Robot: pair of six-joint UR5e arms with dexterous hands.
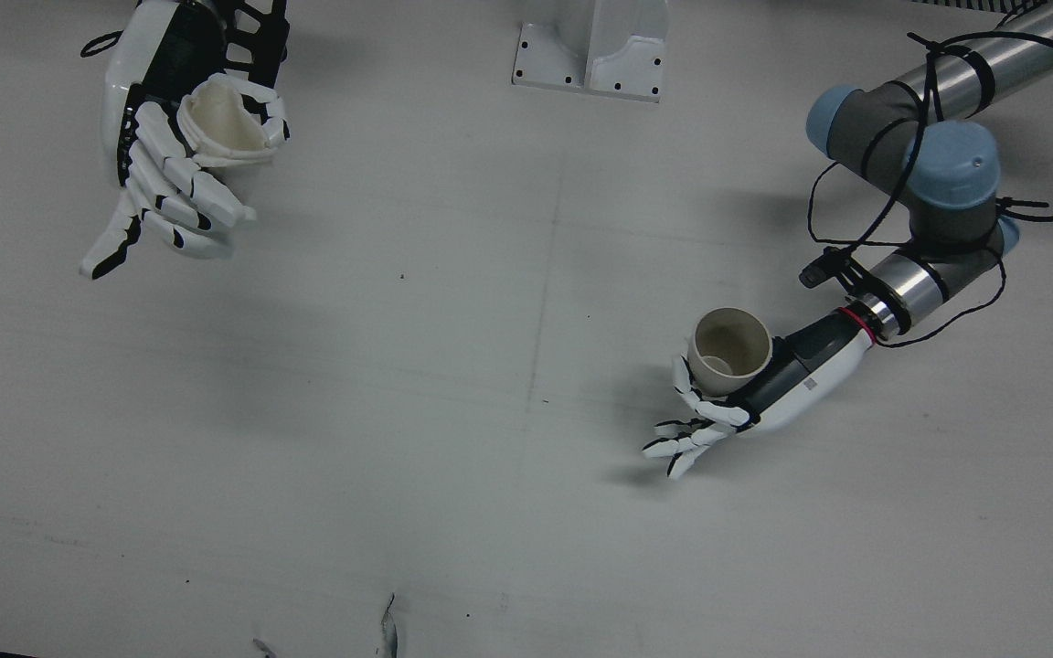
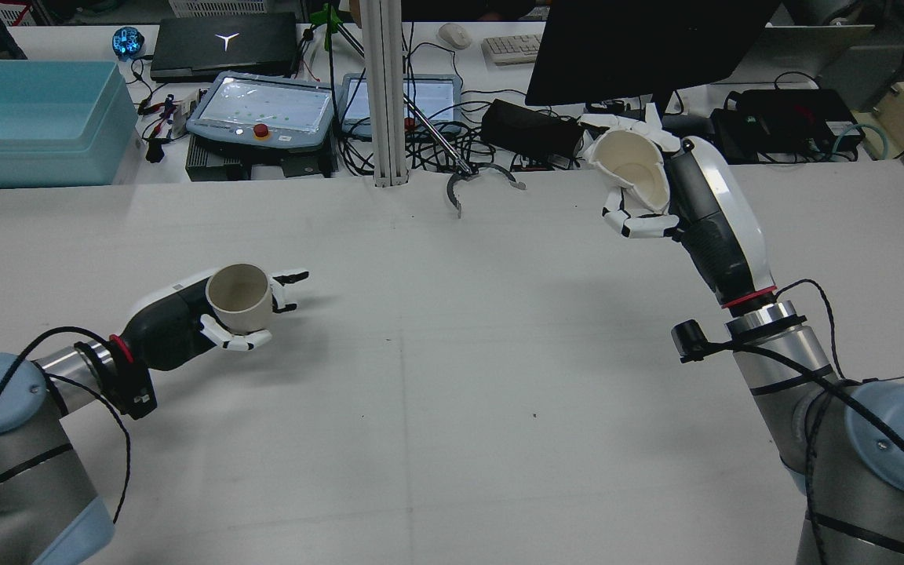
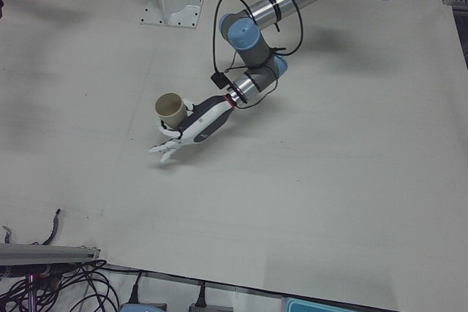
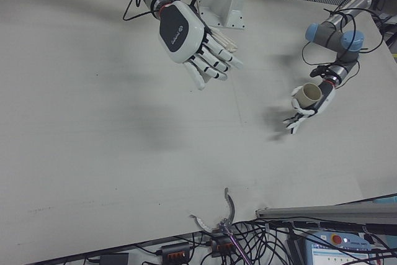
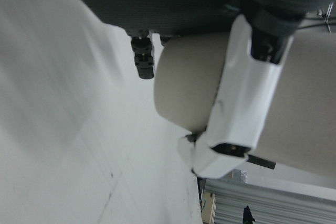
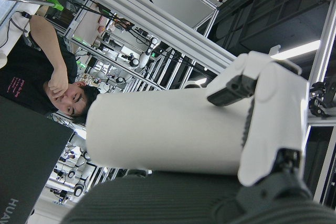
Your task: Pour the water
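Observation:
My left hand (image 2: 177,318) is shut on a beige paper cup (image 2: 240,297) and holds it roughly upright, mouth up, low over the table on my left side. The hand (image 1: 782,384) and the cup (image 1: 732,352) also show in the front view, and the cup (image 3: 170,107) in the left-front view. My right hand (image 2: 703,212) is raised high and shut on a cream cup (image 2: 640,176), tilted with its mouth toward the table's middle, its rim squeezed out of round. That cup (image 1: 225,123) shows inside the right hand (image 1: 161,119). The two cups are far apart.
A white pedestal base (image 1: 590,55) stands at the table's robot-side edge. A dark curved clamp (image 2: 472,180) lies at the far edge. Beyond it are a blue bin (image 2: 28,118), tablets, cables and a monitor. The white table (image 1: 453,384) lies between the hands.

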